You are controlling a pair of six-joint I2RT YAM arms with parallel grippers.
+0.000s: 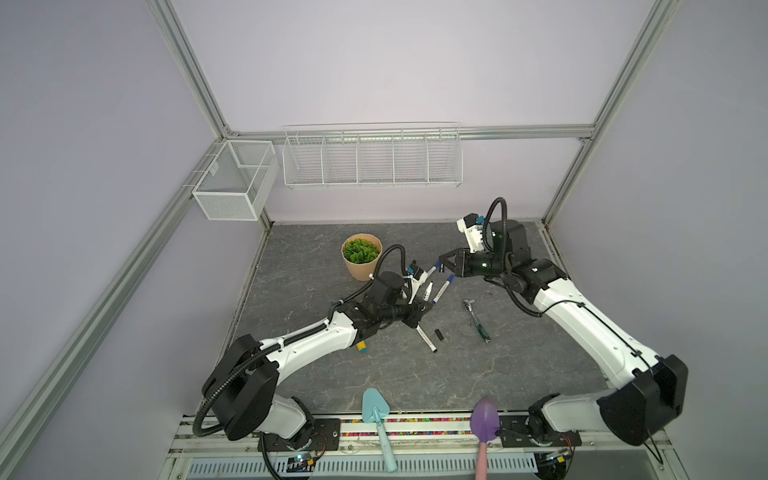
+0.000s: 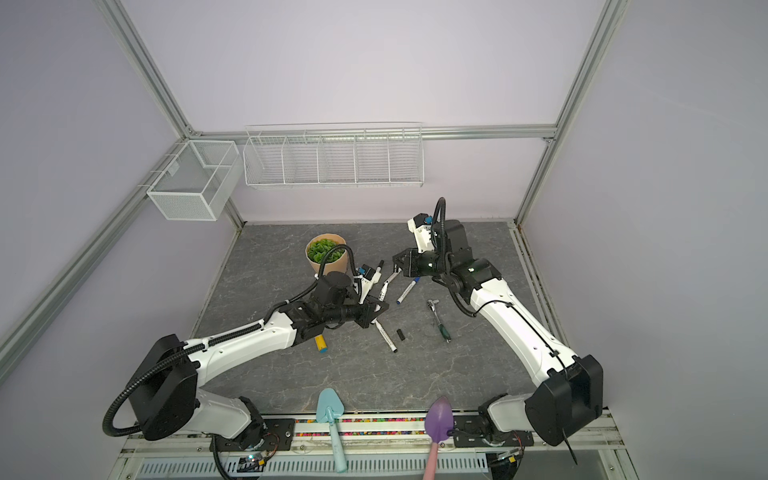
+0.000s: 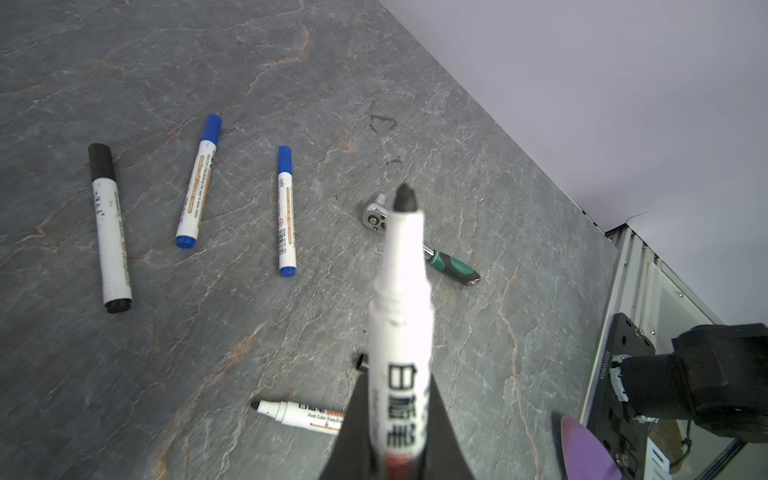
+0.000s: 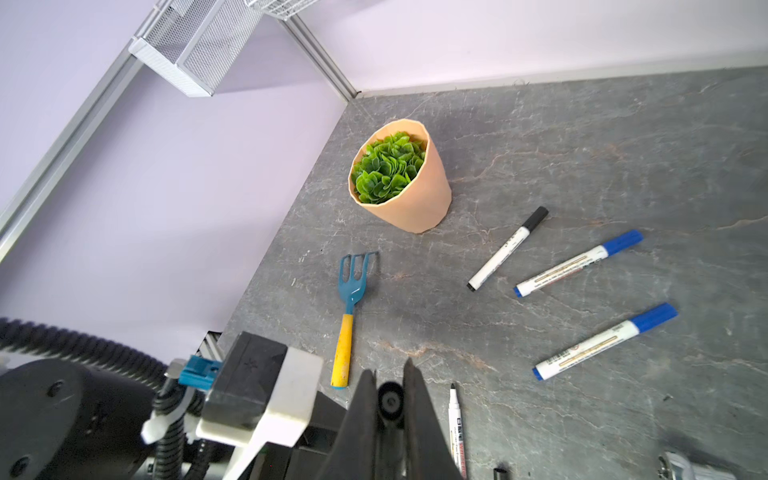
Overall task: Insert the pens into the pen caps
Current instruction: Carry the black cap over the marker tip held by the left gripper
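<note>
At the front edge of the grey stone-patterned tabletop (image 1: 374,374) lie a teal plastic trowel (image 1: 375,409) and a purple plastic trowel (image 1: 485,419), both with their blades on the tabletop.

Farther in, a white marker pen with its black tip bare (image 1: 427,338) lies flat, and a short black plastic pen cap (image 1: 438,336) lies loose just beside it, not touching it. To their right is a metal ratchet tool with a green handle (image 1: 477,321).

The left gripper (image 3: 397,382) hangs above this spot. Its jaws are closed tight on the barrel of a second white marker pen (image 3: 401,291), whose bare black tip points away from the wrist.

A small garden fork with a blue head and yellow handle (image 4: 351,316) lies partly under the left arm.

Beyond the left gripper three capped white pens lie apart from one another on the tabletop: one with a black cap (image 3: 110,228) and two with blue caps (image 3: 199,183) (image 3: 286,212).

Just past them the right gripper (image 4: 388,368) is held above the tabletop, its jaws pinched on a small black pen cap (image 4: 390,401) whose round end faces the wrist camera.

Behind stands a peach-coloured pot (image 4: 411,195) of green leaves. On the back wall hangs a white wire rack (image 1: 372,166), and on the left wall a white mesh basket (image 1: 232,183).
</note>
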